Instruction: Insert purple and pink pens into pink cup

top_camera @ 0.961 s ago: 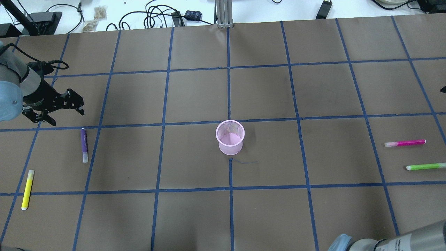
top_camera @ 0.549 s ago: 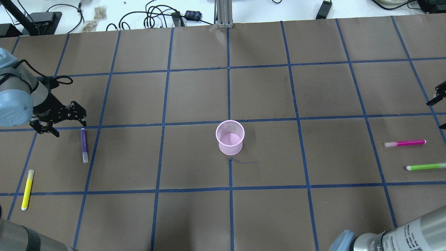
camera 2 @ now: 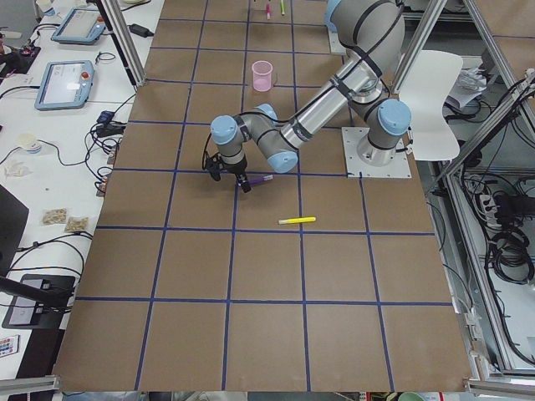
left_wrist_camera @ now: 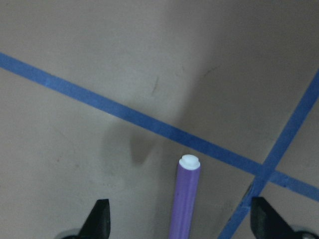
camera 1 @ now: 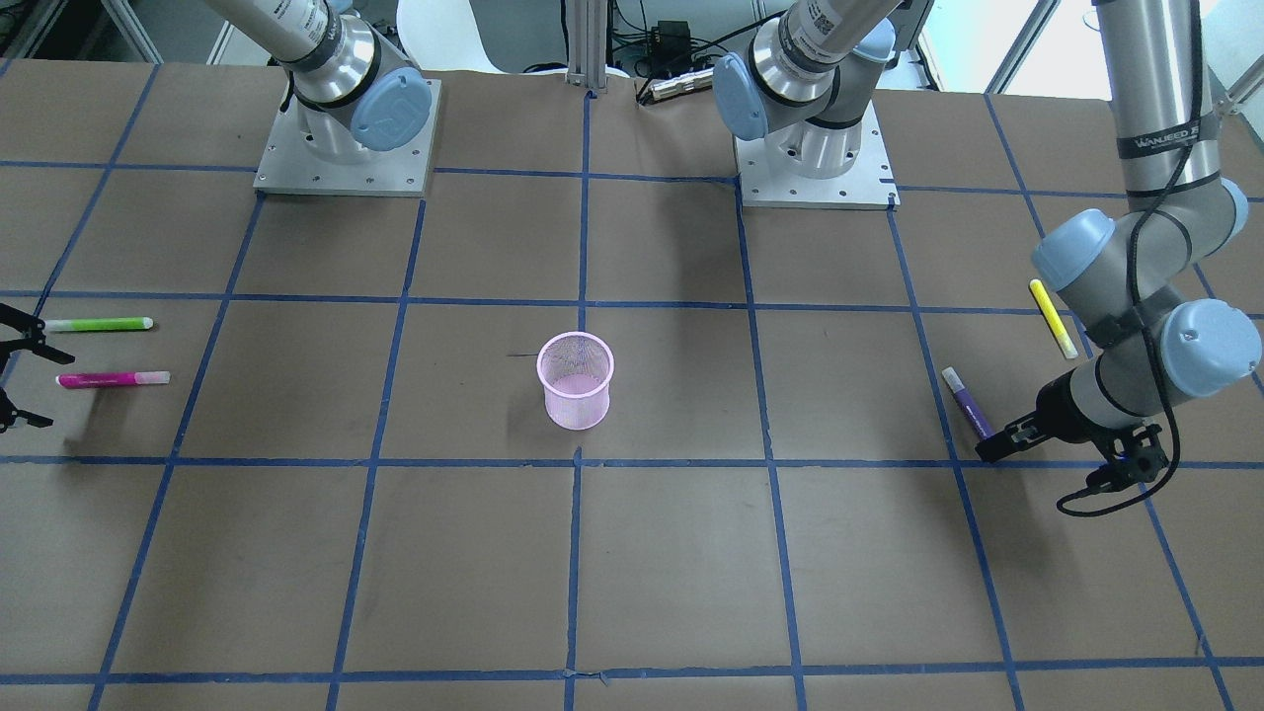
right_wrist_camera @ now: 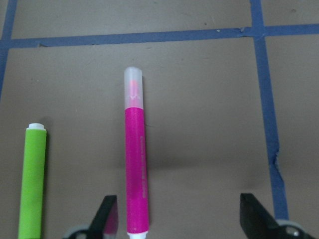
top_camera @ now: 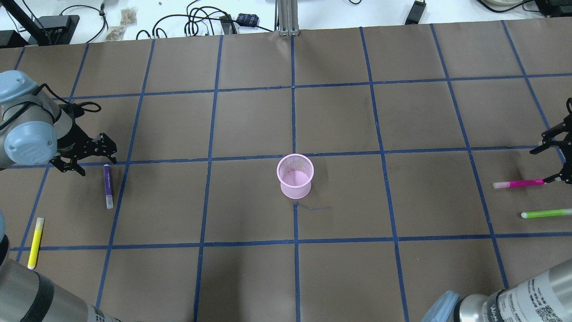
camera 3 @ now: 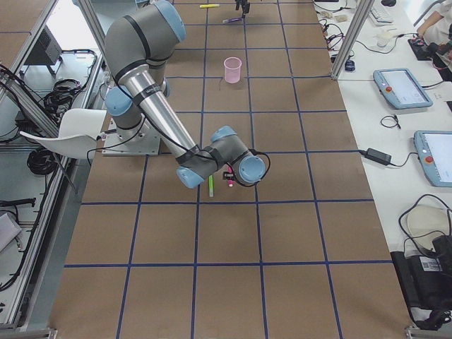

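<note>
Fingers (left_wrist_camera: 102, 221) of the left gripper (top_camera: 94, 163) stand wide apart, holding nothing. In the left wrist view the white-tipped end of the slim purple pen (left_wrist_camera: 185, 199) lies on the desk between them, about midway and clear of both tips. Seen from overhead, this gripper sits at the pen's far end, on the desk's left side, and the pen runs from there back toward the robot.

On the right gripper (top_camera: 546, 164) the fingers are spread just as wide and are also empty. In its wrist view the bright pink pen with a clear cap (right_wrist_camera: 136, 169) lies between them, well off centre and close to the finger at that view's left. Whether that finger touches the pen cannot be told. A lime green pen (right_wrist_camera: 33, 179) lies parallel just beside the pink one, outside the fingers.

An upright pink wire-mesh cup (top_camera: 295, 176) stands at the middle of the brown paper-covered desk (top_camera: 250, 120) with its blue tape grid, well apart from both pens. A yellow pen (top_camera: 35, 243) lies near the desk's left edge, nearer the robot than the purple one.
</note>
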`<act>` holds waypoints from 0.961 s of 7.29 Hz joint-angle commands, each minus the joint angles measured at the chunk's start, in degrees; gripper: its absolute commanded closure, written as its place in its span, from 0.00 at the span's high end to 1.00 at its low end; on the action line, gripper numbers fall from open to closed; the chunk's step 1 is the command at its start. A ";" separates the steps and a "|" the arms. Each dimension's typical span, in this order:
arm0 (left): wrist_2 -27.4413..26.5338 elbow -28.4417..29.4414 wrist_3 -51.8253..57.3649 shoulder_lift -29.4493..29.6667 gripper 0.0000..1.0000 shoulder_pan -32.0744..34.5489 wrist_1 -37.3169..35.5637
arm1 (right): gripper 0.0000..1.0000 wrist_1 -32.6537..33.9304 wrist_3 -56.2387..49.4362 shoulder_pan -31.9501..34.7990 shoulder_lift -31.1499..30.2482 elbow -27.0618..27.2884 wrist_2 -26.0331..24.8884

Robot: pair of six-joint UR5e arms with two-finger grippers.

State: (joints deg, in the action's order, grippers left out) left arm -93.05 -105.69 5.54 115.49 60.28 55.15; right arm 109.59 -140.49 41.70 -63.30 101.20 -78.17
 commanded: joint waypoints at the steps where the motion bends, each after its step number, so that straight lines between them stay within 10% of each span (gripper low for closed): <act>1: 0.15 0.05 -0.09 1.31 0.83 0.01 -0.93 | 0.80 4.40 -1.89 -0.13 0.11 1.99 -0.23; 4: 0.24 -0.04 -0.09 1.23 0.75 0.01 -0.58 | 0.74 4.14 -2.24 -0.13 -0.07 1.99 -2.59; 7: 0.06 -0.04 -0.26 1.05 0.68 0.01 -0.05 | 0.27 4.05 -2.24 -0.13 -0.33 1.99 -2.95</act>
State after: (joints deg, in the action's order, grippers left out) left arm -92.91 -105.73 5.41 116.61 60.29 54.96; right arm 113.72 -142.67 41.57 -63.50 103.18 -80.89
